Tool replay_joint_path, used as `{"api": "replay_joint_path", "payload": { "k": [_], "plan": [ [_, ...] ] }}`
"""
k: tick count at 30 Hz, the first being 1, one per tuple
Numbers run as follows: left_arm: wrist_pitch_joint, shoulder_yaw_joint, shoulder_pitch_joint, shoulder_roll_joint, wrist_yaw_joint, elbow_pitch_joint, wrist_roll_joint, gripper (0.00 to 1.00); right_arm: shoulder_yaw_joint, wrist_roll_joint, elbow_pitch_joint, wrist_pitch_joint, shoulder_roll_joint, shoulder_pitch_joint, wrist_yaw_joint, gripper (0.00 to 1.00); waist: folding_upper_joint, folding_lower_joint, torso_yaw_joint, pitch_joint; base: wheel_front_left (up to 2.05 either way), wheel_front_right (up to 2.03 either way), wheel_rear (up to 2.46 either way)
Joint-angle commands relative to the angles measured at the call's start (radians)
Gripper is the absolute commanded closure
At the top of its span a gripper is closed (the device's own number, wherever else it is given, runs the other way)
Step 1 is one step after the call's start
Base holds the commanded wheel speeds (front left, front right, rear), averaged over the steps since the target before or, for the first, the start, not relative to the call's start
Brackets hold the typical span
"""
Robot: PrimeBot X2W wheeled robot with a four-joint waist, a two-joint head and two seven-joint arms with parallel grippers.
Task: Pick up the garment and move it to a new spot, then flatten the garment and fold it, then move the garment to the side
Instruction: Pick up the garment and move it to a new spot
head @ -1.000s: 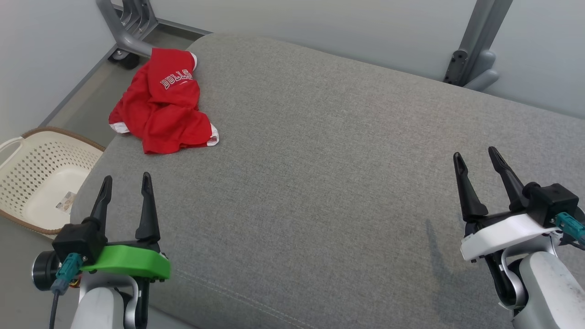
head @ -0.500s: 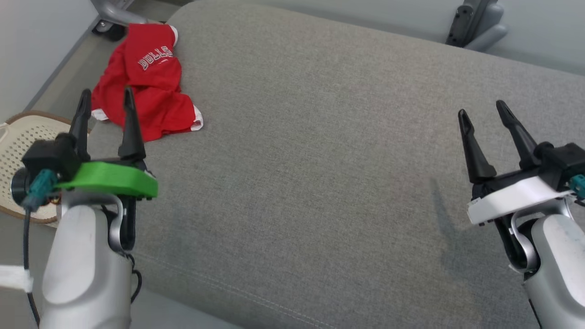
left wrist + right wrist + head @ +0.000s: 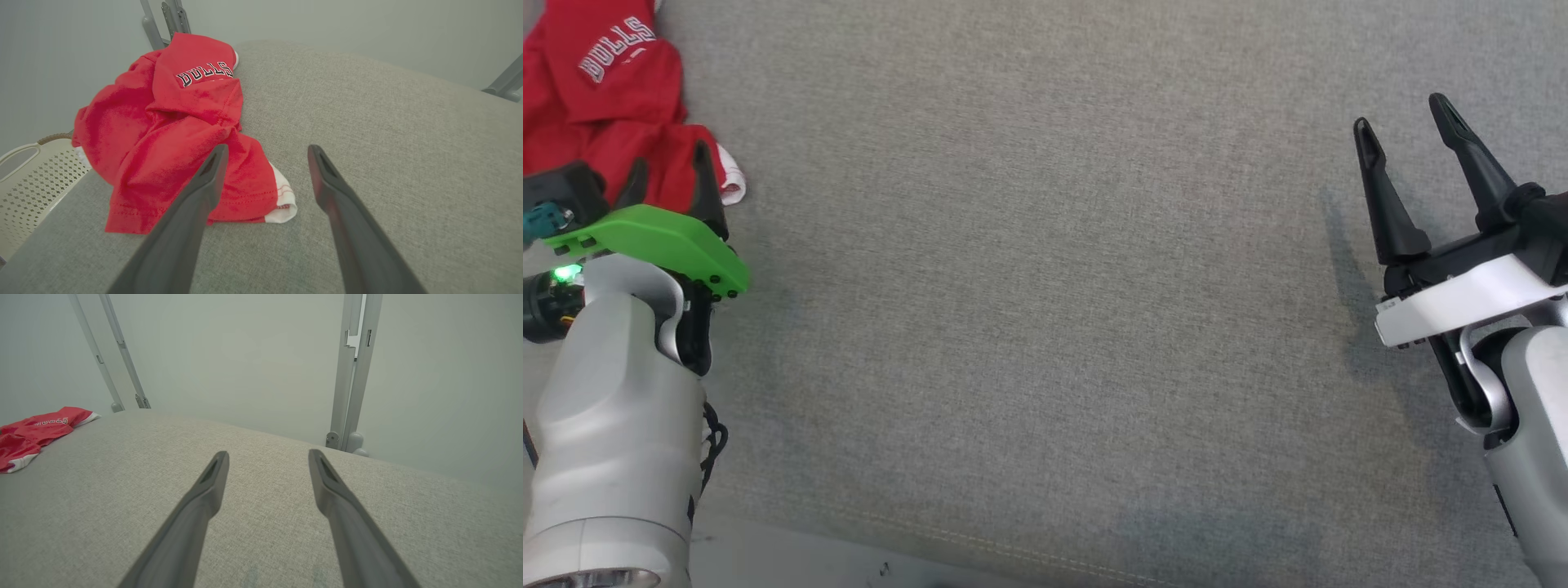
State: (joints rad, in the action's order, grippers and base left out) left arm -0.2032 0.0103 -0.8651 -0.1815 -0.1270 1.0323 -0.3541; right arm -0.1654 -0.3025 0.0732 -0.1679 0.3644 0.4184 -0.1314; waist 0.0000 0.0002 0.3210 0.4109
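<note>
Nearest thing first: the left gripper [image 3: 267, 150] was spread wide w/ nothing in it, hanging just short of the garment [image 3: 179, 134]. Its left finger lined up over the red hem, the other over bare grey cushion [image 3: 1045, 327] just past the white trim [image 3: 282, 200]. The right gripper [image 3: 1402, 114] was also wide apart and empty, well away on the far right, so no help there.

What could've gone wrong imo:
- closing from that line-up would prob catch only the trim corner or one loose layer, so the rest dangles or slips out on the lift
- going too low digs the tips into the cushion fabric instead of the cloth
- the shirt sat right at the cushion's left edge, partly hanging over it w/ the basket [image 3: 28, 179] below, so a sideways nudge could tip it off

Orientation: it was a crumpled heap in the far-left corner of the cushion, so this is a guess. The long axis ran away from the robot, from the near hem to the far end carrying the BULLS lettering [image 3: 204, 73], leaning a bit right as it went. The letters read upright from the robot's side, so I'd say the chest end pointed away, toward the metal frame leg [image 3: 163, 20] behind it.
</note>
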Motion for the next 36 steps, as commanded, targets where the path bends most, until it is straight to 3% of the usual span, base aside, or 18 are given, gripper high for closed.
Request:
{"api": "replay_joint_path", "payload": {
  "k": [1,7,8,9,10,17,22,29,36],
  "plan": [
    [0.006,0.006,-0.037,-0.018,-0.004,0.041,-0.014,0.00,0.001,-0.002,-0.019,0.006,0.012,0.021,0.001,0.00,0.0000,-0.0002,-0.094,0.129,0.00,0.00,0.00],
    [0.042,0.010,-0.101,-0.036,-0.005,0.168,-0.068,0.00,0.017,-0.003,-0.074,0.023,0.037,0.041,0.001,0.00,0.0000,-0.0002,-0.115,0.198,0.00,0.00,0.00],
    [0.053,0.007,-0.107,-0.035,-0.005,0.181,-0.070,0.51,0.021,-0.003,-0.081,0.024,0.040,0.041,0.001,0.00,0.0000,-0.0002,-0.115,0.204,0.00,0.00,0.00],
    [0.052,0.005,-0.110,-0.041,-0.005,0.191,-0.073,0.88,0.025,-0.002,-0.087,0.025,0.041,0.039,0.001,0.00,0.0000,-0.0002,-0.114,0.208,0.00,0.00,0.00],
    [0.052,0.005,-0.109,-0.042,-0.005,0.200,-0.078,1.00,0.027,0.000,-0.092,0.029,0.041,0.036,0.001,0.00,0.0000,-0.0002,-0.113,0.210,0.00,0.00,0.00],
    [-0.025,0.003,-0.090,-0.073,0.007,0.223,-0.074,1.00,0.047,-0.001,-0.086,0.015,0.019,0.016,0.002,0.00,0.0000,-0.0002,-0.108,0.174,0.00,0.00,0.00],
    [-0.060,0.006,-0.062,-0.106,0.012,0.145,-0.054,1.00,0.062,0.003,-0.062,-0.007,0.000,-0.007,0.002,0.00,0.0000,-0.0002,-0.106,0.107,0.00,0.00,0.00],
    [-0.061,0.077,0.105,-0.114,0.058,-0.180,-0.003,1.00,0.070,0.003,-0.021,-0.042,-0.042,-0.046,0.002,0.00,0.0000,-0.0002,-0.127,-0.012,0.00,0.00,0.00],
    [-0.061,0.127,0.299,-0.075,0.092,-0.482,0.064,1.00,0.076,0.001,0.010,-0.065,-0.075,-0.091,0.002,0.00,0.0000,-0.0002,-0.158,-0.105,0.00,0.00,0.00]
  ]
}}
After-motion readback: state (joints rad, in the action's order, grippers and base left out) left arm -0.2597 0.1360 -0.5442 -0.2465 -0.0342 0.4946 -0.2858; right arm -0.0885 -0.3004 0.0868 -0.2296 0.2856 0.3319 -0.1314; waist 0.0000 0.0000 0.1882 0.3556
